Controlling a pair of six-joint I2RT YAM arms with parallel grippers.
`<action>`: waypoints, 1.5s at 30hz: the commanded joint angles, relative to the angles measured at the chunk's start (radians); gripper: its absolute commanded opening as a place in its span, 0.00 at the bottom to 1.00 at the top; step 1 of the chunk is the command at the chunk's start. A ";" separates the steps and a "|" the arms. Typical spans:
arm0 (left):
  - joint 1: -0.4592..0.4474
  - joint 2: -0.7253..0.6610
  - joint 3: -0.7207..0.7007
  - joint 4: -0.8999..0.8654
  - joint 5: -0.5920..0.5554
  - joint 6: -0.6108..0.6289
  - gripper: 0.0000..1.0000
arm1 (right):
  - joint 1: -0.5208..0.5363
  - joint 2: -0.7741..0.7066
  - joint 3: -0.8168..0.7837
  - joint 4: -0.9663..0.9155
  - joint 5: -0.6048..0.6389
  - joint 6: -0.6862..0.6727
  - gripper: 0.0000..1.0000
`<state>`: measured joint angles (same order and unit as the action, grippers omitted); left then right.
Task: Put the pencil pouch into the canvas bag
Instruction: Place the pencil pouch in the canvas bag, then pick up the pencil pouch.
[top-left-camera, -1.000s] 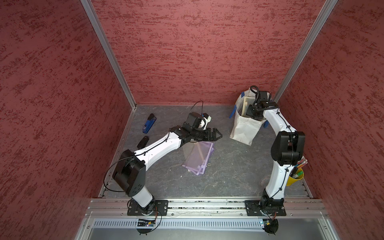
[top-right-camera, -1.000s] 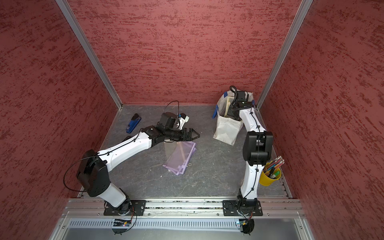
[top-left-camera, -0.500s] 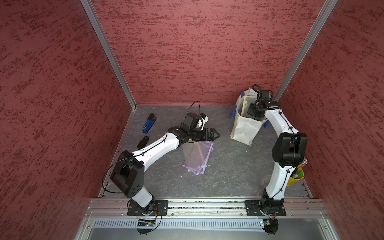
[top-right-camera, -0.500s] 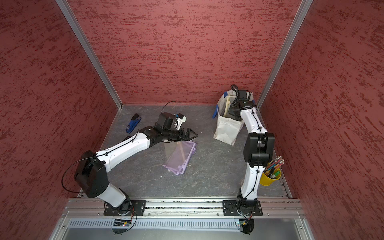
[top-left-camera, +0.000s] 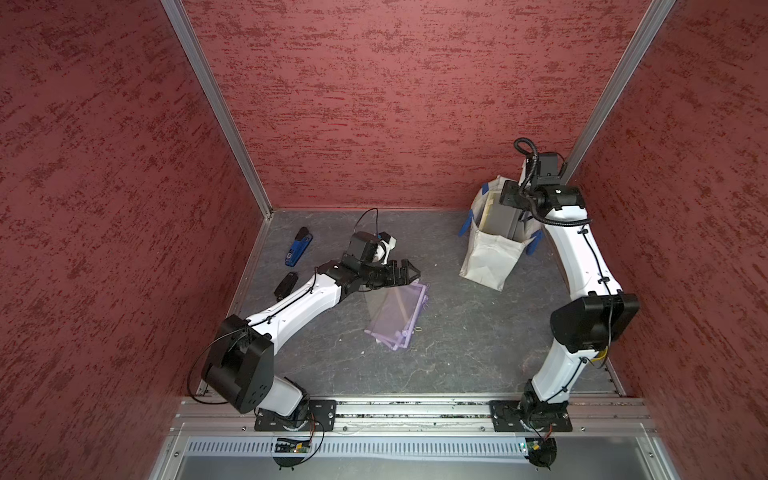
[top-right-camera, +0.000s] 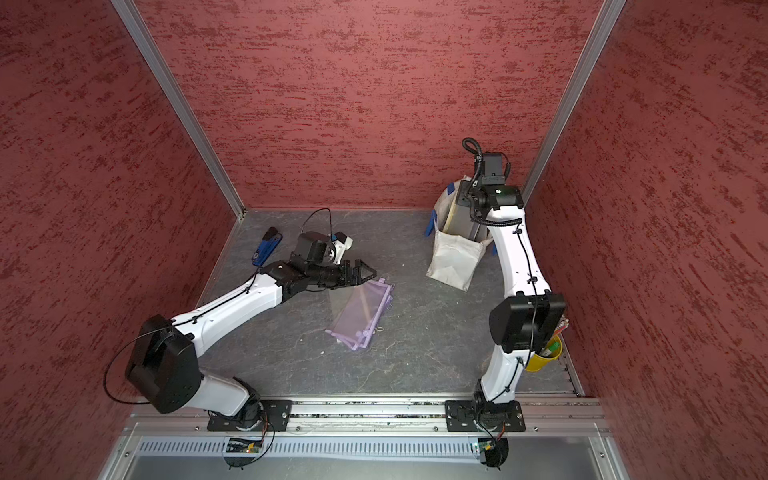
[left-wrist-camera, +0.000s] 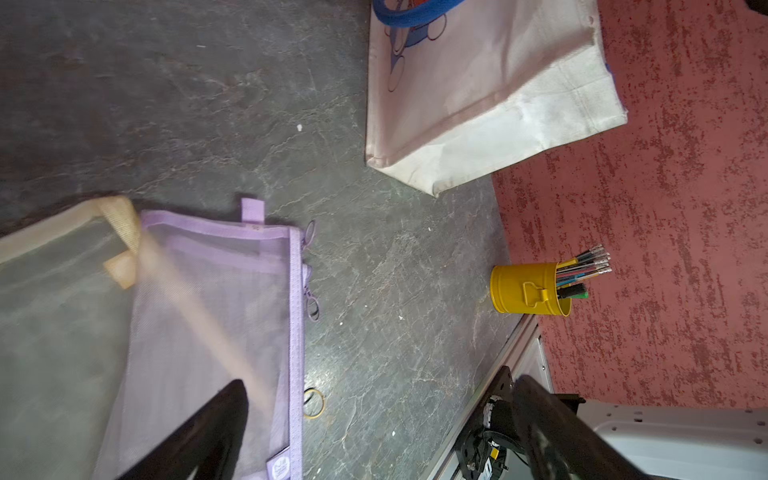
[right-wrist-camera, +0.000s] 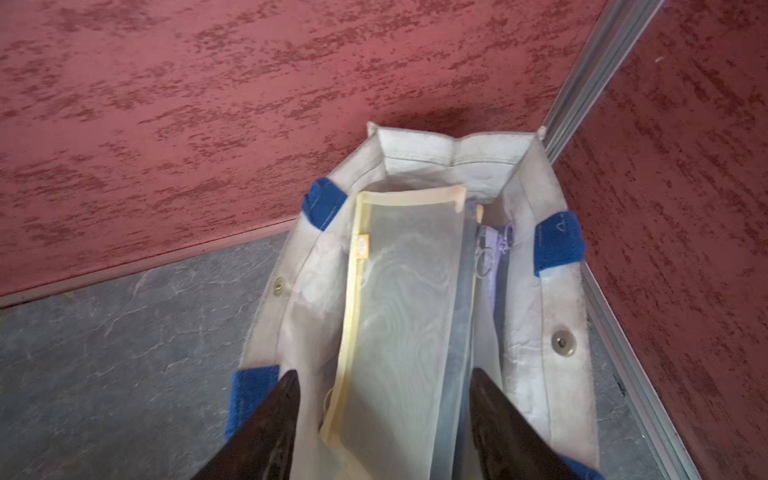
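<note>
The right gripper (right-wrist-camera: 384, 374) hangs over the mouth of the canvas bag (right-wrist-camera: 415, 145), its dark fingers (right-wrist-camera: 270, 415) spread apart with nothing gripped. Between and below them a yellow-trimmed pencil pouch (right-wrist-camera: 399, 291) of mesh stands on edge inside the bag, a purple pouch (right-wrist-camera: 494, 249) tucked beside it against the wall. The bag stands in the far corner of the grey table (top-left-camera: 457, 332) on the right arm's side, its blue handles (right-wrist-camera: 557, 241) drooping outward. The left gripper (top-left-camera: 405, 274), wide open and empty, hovers over one end of a stack of purple mesh pouches (top-left-camera: 395, 320) lying flat mid-table, a beige-edged clear pouch (left-wrist-camera: 62, 291) underneath. A rubber band (left-wrist-camera: 314, 402) lies just beside the stack, a yellow pencil cup (left-wrist-camera: 523, 291) stands near the right arm's base, and a blue stapler (top-left-camera: 297, 247) lies well apart.
</note>
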<state>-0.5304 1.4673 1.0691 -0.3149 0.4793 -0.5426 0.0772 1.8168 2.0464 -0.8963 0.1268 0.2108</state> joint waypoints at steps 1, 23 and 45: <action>0.027 -0.019 -0.031 -0.014 0.031 0.035 1.00 | 0.096 -0.084 -0.055 -0.073 0.005 -0.002 0.66; 0.102 0.040 -0.114 -0.096 0.098 0.113 1.00 | 0.487 -0.370 -1.059 0.546 -0.367 0.465 0.77; 0.114 0.137 -0.269 0.145 0.092 -0.003 0.87 | 0.503 -0.022 -1.055 0.789 -0.560 0.463 0.67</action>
<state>-0.4149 1.5719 0.8131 -0.2134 0.5640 -0.5377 0.5747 1.7771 0.9535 -0.1455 -0.4007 0.6834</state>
